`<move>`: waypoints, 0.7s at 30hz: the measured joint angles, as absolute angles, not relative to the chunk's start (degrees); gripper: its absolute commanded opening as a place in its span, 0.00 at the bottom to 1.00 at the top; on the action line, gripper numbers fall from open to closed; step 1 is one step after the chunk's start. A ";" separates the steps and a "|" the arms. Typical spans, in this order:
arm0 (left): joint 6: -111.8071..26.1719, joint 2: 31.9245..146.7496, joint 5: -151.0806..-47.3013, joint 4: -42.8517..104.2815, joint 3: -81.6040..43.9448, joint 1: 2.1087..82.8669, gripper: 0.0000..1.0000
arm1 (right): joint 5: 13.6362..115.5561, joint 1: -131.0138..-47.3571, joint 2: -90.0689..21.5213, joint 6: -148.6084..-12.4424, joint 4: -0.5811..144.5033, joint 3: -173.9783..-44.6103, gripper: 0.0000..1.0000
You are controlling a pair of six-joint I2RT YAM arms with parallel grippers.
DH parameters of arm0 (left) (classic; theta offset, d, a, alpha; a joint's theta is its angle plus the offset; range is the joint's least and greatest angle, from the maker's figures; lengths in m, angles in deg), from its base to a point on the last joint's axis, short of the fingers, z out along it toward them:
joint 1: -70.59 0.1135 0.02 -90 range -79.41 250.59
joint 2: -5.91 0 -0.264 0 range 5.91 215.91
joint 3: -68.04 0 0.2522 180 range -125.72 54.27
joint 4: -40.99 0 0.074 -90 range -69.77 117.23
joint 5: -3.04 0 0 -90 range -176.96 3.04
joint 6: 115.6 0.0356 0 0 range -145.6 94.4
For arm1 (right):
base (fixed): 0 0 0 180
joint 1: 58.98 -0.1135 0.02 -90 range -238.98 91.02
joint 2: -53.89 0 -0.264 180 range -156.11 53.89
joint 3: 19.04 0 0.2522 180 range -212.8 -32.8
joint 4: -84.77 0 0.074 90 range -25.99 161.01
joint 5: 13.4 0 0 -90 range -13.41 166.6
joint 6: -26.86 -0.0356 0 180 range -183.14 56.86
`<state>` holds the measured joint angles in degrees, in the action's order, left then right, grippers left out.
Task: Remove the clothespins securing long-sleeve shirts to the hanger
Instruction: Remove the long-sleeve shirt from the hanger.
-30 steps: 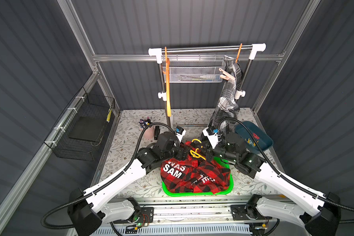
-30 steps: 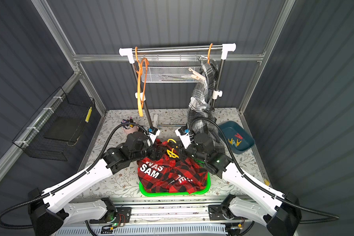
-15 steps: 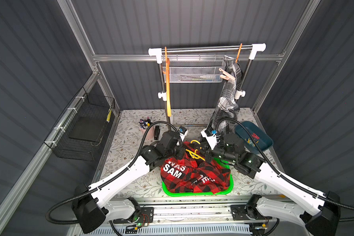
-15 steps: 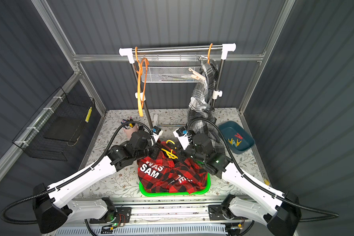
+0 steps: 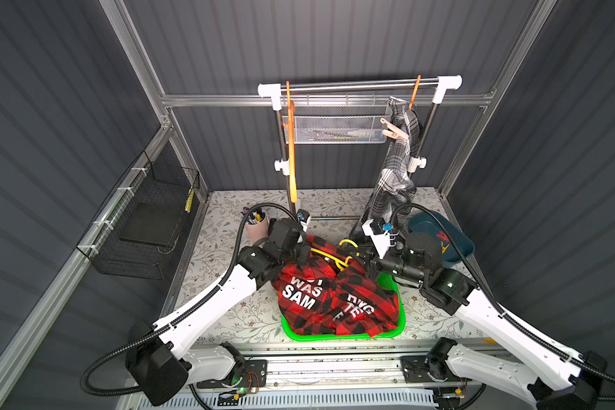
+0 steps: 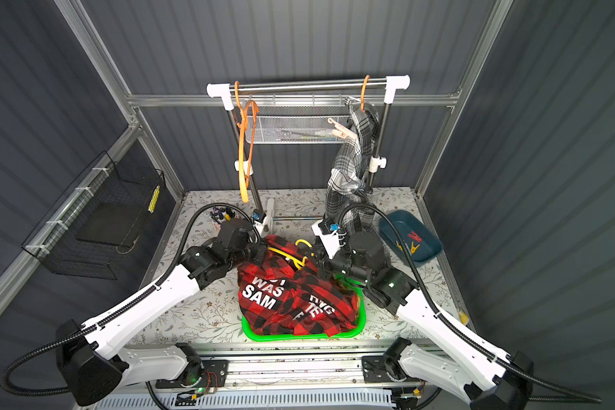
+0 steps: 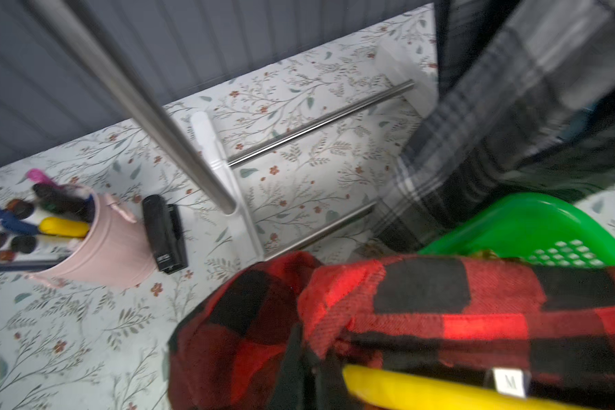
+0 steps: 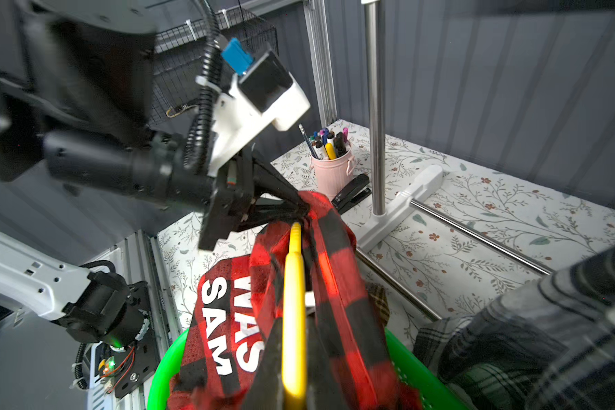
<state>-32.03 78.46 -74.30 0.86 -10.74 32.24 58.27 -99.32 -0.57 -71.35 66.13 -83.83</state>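
Red-and-black shirt (image 5: 334, 301) lies heaped over the green basket (image 5: 338, 337), on the yellow hanger (image 8: 293, 301); no clip visible on it. The hanger's long axis runs across between the two claws. The right gripper (image 5: 355, 257) sits at the hook end, jaws closed, apparently clamped on the hanger bar. The left gripper (image 8: 299, 209) sits at the far tip, pinched tight on a bunch of shoulder fabric right where the bar ends. The fabric is dead ahead of the left claw, so a pull away from the right claw along that axis should slide the shirt off, I judge. The only clipped pins seen are the salmon clothespins (image 5: 393, 129) on the grey plaid shirt (image 5: 393, 181), hanging from the rail (image 5: 352, 85), high and behind, nearer the right arm. Red and yellow clothespins (image 5: 442, 237) lie loose in the blue tray (image 5: 458, 253).
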 measured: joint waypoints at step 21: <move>-37.50 74.42 -86.47 1.71 -4.12 41.75 0.00 | 52.10 -92.76 10.60 -72.16 62.41 -81.75 0.00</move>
